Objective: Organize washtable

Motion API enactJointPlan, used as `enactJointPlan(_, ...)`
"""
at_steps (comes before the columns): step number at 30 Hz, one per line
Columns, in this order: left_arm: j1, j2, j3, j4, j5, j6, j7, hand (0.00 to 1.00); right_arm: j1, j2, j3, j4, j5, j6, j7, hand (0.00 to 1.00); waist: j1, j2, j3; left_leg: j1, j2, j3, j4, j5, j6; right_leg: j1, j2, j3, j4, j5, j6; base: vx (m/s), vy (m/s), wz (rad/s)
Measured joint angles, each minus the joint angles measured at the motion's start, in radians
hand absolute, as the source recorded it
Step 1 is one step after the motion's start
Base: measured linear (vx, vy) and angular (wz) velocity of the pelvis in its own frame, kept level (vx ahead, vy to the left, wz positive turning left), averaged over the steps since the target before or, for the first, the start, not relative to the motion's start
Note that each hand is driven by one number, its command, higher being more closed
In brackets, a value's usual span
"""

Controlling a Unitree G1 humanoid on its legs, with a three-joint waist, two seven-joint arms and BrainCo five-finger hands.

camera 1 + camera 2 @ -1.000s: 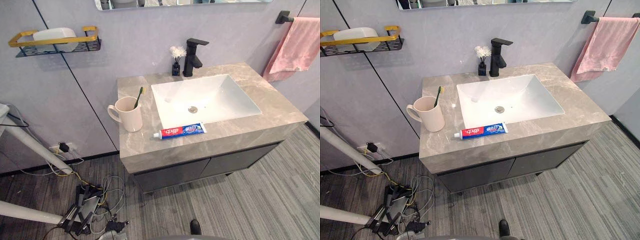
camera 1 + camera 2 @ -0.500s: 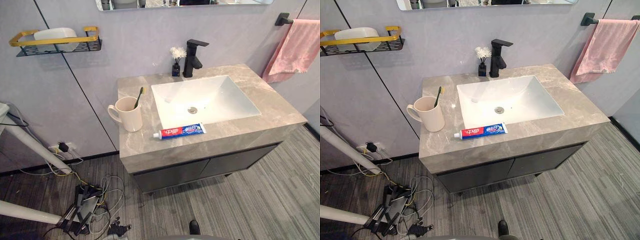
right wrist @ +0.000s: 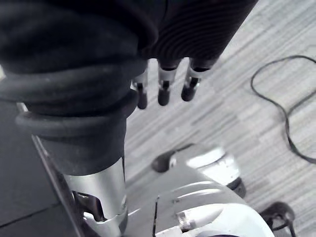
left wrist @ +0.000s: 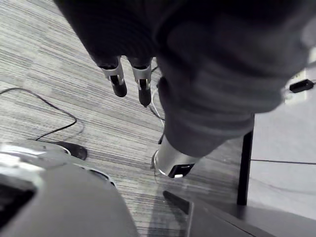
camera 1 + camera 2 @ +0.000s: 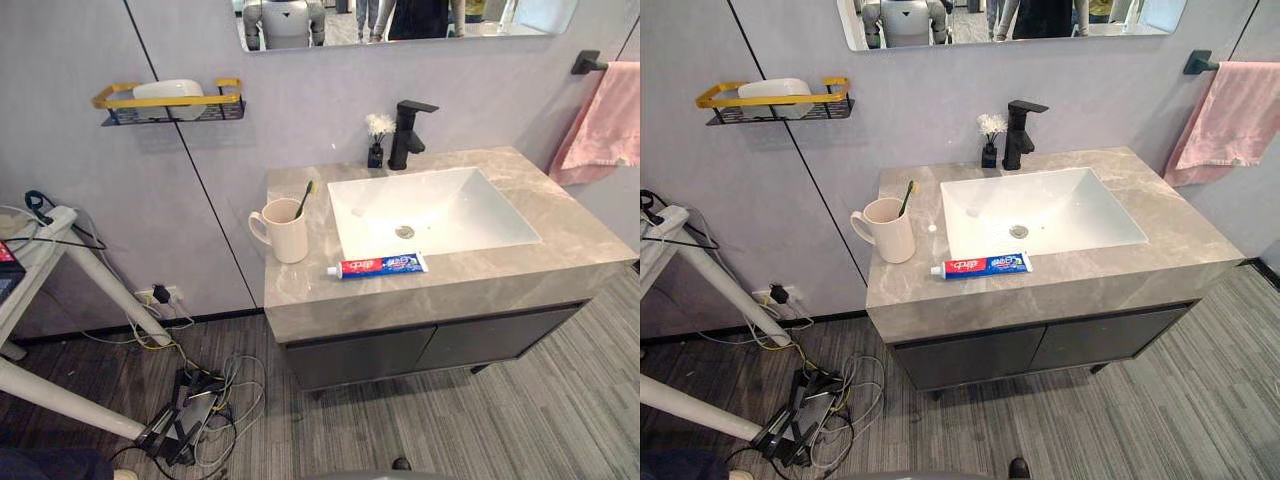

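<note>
**Washtable untouched, both hands empty**

Looking down from a step back onto the grey stone desk [image 5: 560, 235], with a white basin [image 5: 450, 200] sunk into its middle. To the right, off the desk, a pink towel [image 5: 608, 120] draped over a wall bar, likely already where it belongs. High on the wall to the left, a gold-railed shelf [image 5: 170, 103] carrying a white soap-like piece, kept clear of splashes there. At the back of the basin, a black faucet [image 5: 408, 135] with a tiny vase of white flowers [image 5: 376, 152] just beside it, tucked against the wall and out of the working space.

Left of the basin, standing upright, a cream cup [image 5: 290, 235] with its handle turned away from the basin. Leaning inside it against the rim, a toothbrush [image 5: 303, 200]. Lying flat along the front strip of the desk, between basin and edge, the toothpaste tube [image 5: 380, 266], near the cup but apart from it. Judged the one loose item, probably meant for the cup.

Hanging low over the striped floor, well away from the desk: left hand [image 4: 140, 79], fingers straight and slack, holding nothing; right hand [image 3: 164, 86] likewise relaxed and empty. Nothing begun yet. Next, probably a reach for the tube, taking care not to nudge it over the front edge.
</note>
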Motion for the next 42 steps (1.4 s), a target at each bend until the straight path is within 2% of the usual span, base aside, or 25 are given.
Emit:
enactJointPlan(9,-0.007,-0.012,0.030,0.007,-0.005,0.000,-0.002,0.00,0.018,0.006,-0.002,-0.002,0.018,0.000,0.000,0.00,-0.002,0.014,0.005,0.014,0.027,0.007,-0.044,-0.001,-0.019,-0.019,0.046,0.013,0.000,0.003,-0.023,-0.03,-0.059,-0.20)
enactJointPlan(11,-0.011,-0.019,0.083,0.005,-0.008,0.001,-0.001,0.00,0.025,0.008,-0.012,-0.002,0.018,0.001,0.000,0.00,-0.003,0.016,0.004,0.017,0.037,0.001,-0.046,0.009,-0.023,-0.019,0.053,0.011,0.000,0.000,-0.027,0.07,-0.034,0.02)
enactJointPlan(14,-0.010,-0.012,0.257,-0.040,-0.062,0.005,0.017,0.00,0.025,0.013,-0.045,-0.002,0.017,0.000,0.002,0.00,0.000,0.019,0.002,0.027,0.048,-0.025,-0.048,0.018,-0.035,-0.019,0.064,0.003,0.000,-0.007,-0.035,0.07,-0.026,0.05)
enactJointPlan(16,-0.010,0.024,0.395,-0.097,-0.100,0.007,0.039,0.00,0.024,0.015,-0.048,-0.004,0.017,0.000,0.002,0.00,0.002,0.025,-0.001,0.021,0.050,-0.051,-0.047,0.023,-0.041,-0.019,0.067,0.000,0.000,-0.014,-0.042,0.04,-0.026,0.03)
enactJointPlan(19,-0.013,0.105,0.541,-0.290,-0.179,0.002,0.135,0.00,0.025,0.025,-0.049,-0.004,0.017,-0.001,0.003,0.00,0.006,0.016,0.003,0.008,0.042,-0.073,-0.047,0.048,-0.040,-0.020,0.064,-0.014,0.000,-0.016,-0.044,0.02,-0.034,0.13)
enactJointPlan(20,-0.009,0.114,0.551,-0.349,-0.185,-0.002,0.164,0.00,0.025,0.027,-0.049,-0.005,0.017,-0.001,0.002,0.00,0.008,0.015,0.003,0.007,0.042,-0.073,-0.047,0.049,-0.039,-0.020,0.064,-0.015,0.000,-0.016,-0.044,-0.02,-0.015,0.09)
enactJointPlan(22,-0.007,0.117,0.557,-0.615,-0.178,-0.022,0.274,0.00,0.030,0.034,-0.047,-0.033,0.017,-0.003,0.001,0.00,0.033,0.019,0.002,-0.005,0.041,-0.076,-0.048,0.050,-0.039,-0.022,0.061,-0.022,0.000,-0.017,-0.048,-0.04,0.004,0.09)
enactJointPlan(24,-0.010,0.099,0.556,-0.817,-0.150,-0.023,0.334,0.00,0.032,0.045,-0.045,-0.053,0.017,-0.008,-0.001,0.00,0.041,0.018,-0.007,-0.011,0.036,-0.077,-0.052,0.058,-0.027,-0.037,0.054,-0.033,0.000,-0.017,-0.048,-0.03,0.011,0.17)
enactJointPlan(25,-0.013,0.079,0.548,-0.977,-0.107,-0.026,0.376,0.00,0.040,0.050,-0.038,-0.071,0.017,-0.011,-0.002,0.00,0.053,0.018,-0.015,-0.017,0.031,-0.079,-0.058,0.068,-0.026,-0.037,0.047,-0.041,0.001,-0.017,-0.048,-0.03,0.011,0.21)
enactJointPlan(27,-0.014,0.045,0.508,-1.217,0.014,-0.030,0.444,0.00,0.050,0.049,-0.027,-0.081,0.016,-0.012,-0.002,0.00,0.059,0.024,-0.025,-0.012,0.026,-0.084,-0.060,0.077,-0.028,-0.033,0.038,-0.049,0.001,-0.017,-0.047,-0.04,0.016,0.16)
enactJointPlan(30,-0.016,0.013,0.427,-1.469,0.120,-0.035,0.472,0.00,0.056,0.058,-0.020,-0.120,0.015,-0.010,-0.001,0.00,0.059,0.026,-0.034,-0.008,0.027,-0.083,-0.060,0.079,-0.023,-0.021,0.036,-0.062,0.000,-0.018,-0.045,-0.06,0.005,0.15)
enactJointPlan(33,-0.063,0.015,0.290,-1.664,0.197,-0.046,0.471,0.00,0.066,0.057,-0.016,-0.161,0.014,-0.010,0.001,0.00,0.059,0.038,-0.035,-0.021,0.039,-0.072,-0.059,0.057,0.010,-0.017,0.045,-0.081,0.000,-0.017,-0.047,-0.09,-0.007,0.13)
enactJointPlan(35,-0.097,0.031,0.180,-1.756,0.237,-0.059,0.465,0.00,0.065,0.058,-0.012,-0.177,0.014,-0.008,0.001,0.00,0.059,0.042,-0.038,-0.037,0.040,-0.071,-0.041,0.046,0.026,-0.015,0.042,-0.095,0.000,-0.015,-0.049,-0.09,-0.012,0.03)
enactJointPlan(37,-0.132,0.075,0.033,-1.823,0.269,-0.084,0.434,0.00,0.065,0.058,0.001,-0.187,0.014,-0.008,0.002,0.00,0.057,0.043,-0.038,-0.038,0.039,-0.072,-0.035,0.045,0.026,-0.014,0.040,-0.097,0.000,0.000,-0.059,-0.07,0.002,-0.02)
enactJointPlan(39,-0.199,0.122,-0.116,-1.833,0.281,-0.105,0.377,0.00,0.066,0.053,0.005,-0.186,0.015,-0.007,0.009,0.00,0.054,0.046,-0.039,-0.039,0.038,-0.075,-0.039,0.048,0.024,-0.017,0.038,-0.099,0.001,0.013,-0.059,-0.05,0.003,0.00)
enactJointPlan(42,-0.286,0.164,-0.285,-1.818,0.280,-0.115,0.313,0.00,0.063,0.038,0.029,-0.173,0.018,0.000,0.023,0.00,0.051,0.045,-0.038,-0.039,0.034,-0.084,-0.040,0.056,0.011,-0.017,0.036,-0.098,0.001,0.025,-0.059,-0.04,0.013,0.01)
